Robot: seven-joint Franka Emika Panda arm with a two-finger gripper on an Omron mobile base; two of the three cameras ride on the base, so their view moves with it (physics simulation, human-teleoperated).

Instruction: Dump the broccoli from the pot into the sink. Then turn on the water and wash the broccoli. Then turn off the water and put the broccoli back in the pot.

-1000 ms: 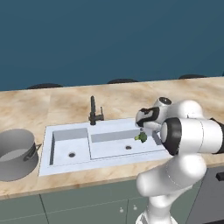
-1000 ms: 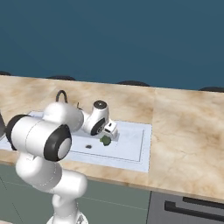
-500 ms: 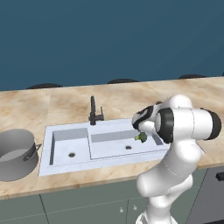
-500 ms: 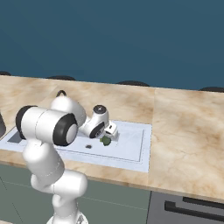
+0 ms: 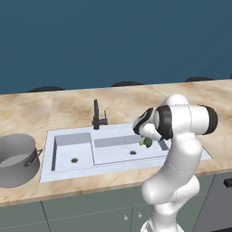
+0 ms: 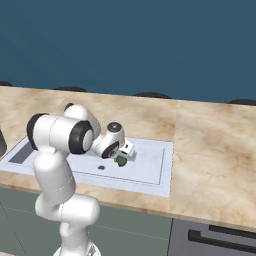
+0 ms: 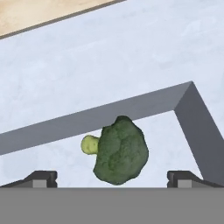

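While the long tan stone bench [image 5: 54, 108] is stretching under a dark blue wall, the pale bluish-white sink with two basins [image 5: 68, 174] is sitting in the middle of it. A black tap [image 5: 97, 115] is standing at the back rim of the sink. The wide round grey metal pot [image 5: 16, 158] is resting on the bench just left of the sink. The white robot arm's gripper [image 7: 112, 178] is hanging low over the wide basin, and its jaws are standing wide apart, holding nothing. The small dark-green broccoli with a pale stalk [image 7: 119, 151] is lying on the floor of the wide basin, near a corner, between the two dark fingertips [image 7: 41, 177].
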